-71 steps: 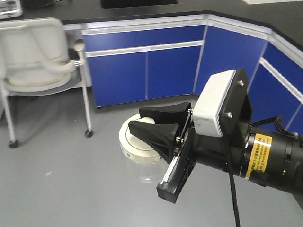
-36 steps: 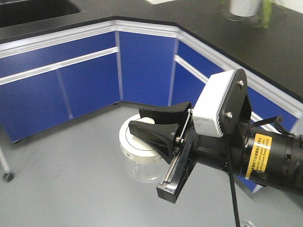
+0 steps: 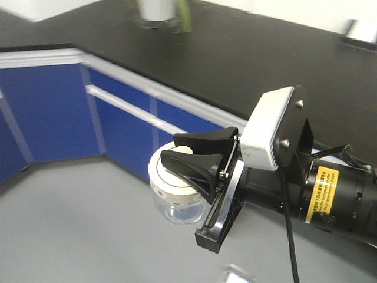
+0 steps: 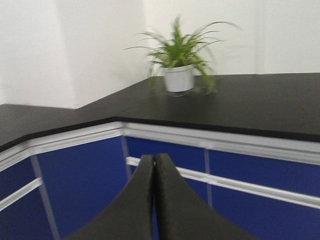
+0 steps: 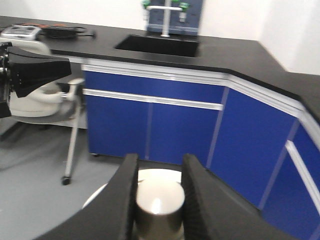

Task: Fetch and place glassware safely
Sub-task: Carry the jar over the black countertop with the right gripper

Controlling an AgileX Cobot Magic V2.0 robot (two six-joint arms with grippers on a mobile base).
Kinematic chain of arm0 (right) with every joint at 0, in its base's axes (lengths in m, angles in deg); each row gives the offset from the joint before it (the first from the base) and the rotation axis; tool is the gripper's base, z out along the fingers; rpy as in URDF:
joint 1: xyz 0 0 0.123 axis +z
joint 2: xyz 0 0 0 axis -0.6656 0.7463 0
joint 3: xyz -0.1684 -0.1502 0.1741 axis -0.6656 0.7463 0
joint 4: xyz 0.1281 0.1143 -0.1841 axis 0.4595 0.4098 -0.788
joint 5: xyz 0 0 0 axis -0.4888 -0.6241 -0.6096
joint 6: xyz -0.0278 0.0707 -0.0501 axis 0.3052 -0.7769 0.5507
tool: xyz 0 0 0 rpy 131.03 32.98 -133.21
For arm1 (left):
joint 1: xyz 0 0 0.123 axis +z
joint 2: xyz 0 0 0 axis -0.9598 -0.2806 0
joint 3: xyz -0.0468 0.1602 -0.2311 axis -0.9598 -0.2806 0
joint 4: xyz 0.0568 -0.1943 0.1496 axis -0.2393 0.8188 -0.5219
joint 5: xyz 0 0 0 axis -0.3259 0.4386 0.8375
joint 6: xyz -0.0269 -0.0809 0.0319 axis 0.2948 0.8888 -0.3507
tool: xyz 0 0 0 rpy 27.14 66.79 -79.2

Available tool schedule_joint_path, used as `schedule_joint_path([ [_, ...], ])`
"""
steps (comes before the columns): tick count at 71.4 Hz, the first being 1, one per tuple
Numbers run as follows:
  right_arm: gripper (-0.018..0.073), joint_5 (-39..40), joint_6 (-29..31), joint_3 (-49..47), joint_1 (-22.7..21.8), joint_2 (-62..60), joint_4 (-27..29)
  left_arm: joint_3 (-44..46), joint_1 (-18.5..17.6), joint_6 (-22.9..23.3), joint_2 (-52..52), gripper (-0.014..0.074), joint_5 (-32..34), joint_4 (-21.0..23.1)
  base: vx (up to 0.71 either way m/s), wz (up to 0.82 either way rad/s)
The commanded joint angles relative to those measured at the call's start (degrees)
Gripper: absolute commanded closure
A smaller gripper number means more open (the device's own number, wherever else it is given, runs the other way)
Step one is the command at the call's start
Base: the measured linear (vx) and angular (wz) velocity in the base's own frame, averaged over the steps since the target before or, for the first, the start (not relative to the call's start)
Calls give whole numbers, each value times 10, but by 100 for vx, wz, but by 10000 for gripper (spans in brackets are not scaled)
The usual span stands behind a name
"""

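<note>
One jar (image 3: 177, 209) is held solely by the knob (image 5: 160, 202) of its lid (image 3: 165, 184), clamped in the right gripper (image 3: 174, 148); left gripper (image 4: 154, 160) is closed, empty; should the lid be loose, the jar would be dropped.

Soft, even indoor light filled all three views, with no hard shadows. In the front-facing view the right gripper (image 3: 171, 148) and the glass jar (image 3: 174, 206) it clamped were sharp, pale glints showing on the jar's clear wall, while the background smeared with motion blur: the potted plant (image 3: 156, 9) and the black table (image 3: 247, 65) behind were streaked. The left wrist view was soft throughout; the plant's leaves ghosted, the white wall (image 4: 75, 50) was washed out, and the left gripper (image 4: 154, 159), closed near the lens, was a dark unfocused shape. In the right wrist view a bright glare spot sat on the lid knob (image 5: 159, 202), and the blue cabinets (image 5: 150, 125) looked hazy
</note>
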Motion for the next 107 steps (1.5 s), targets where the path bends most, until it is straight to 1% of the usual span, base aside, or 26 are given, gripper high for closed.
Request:
schedule_joint_path([
  [1, 559, 29, 4, -19, 0, -15, 20, 17, -1, 5, -2, 603, 41, 2, 19, -71],
  [65, 559, 33, 4, -19, 0, -15, 20, 17, -1, 5, -2, 603, 41, 2, 19, -63],
  [83, 559, 33, 4, -19, 0, -15, 20, 17, -1, 5, -2, 603, 41, 2, 16, -28],
  [107, 559, 33, 4, -19, 0, -15, 20, 17, -1, 5, -2, 603, 41, 2, 13, -3],
])
